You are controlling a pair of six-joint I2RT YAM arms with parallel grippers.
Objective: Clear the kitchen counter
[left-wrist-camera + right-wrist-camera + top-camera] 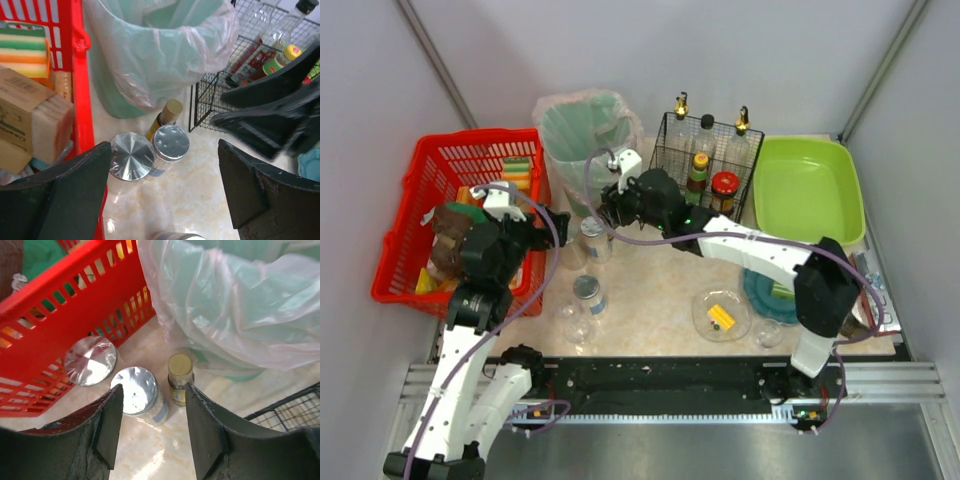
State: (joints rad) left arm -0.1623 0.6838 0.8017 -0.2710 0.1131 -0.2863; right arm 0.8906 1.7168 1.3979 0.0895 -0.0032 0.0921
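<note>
your right claw (153, 390) hung parted, empty, just short of the gold-capped bottle (180, 371); you likely needed to centre on it, clear of the silver-lidded jar (137, 390) beside. your left claw (165, 145) gaped empty. the desk (150, 455) lay beneath, right of the red basket (75, 300).

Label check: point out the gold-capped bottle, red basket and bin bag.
gold-capped bottle (180, 366): right wrist view, cap.
red basket (50, 315): right wrist view, side wall.
bin bag (235, 305): right wrist view, plastic side.

Glossy beige worktop (145, 460) with a pale marbled pattern lies flat directly beneath the right end effector (152, 395), spreading beyond it.
</note>
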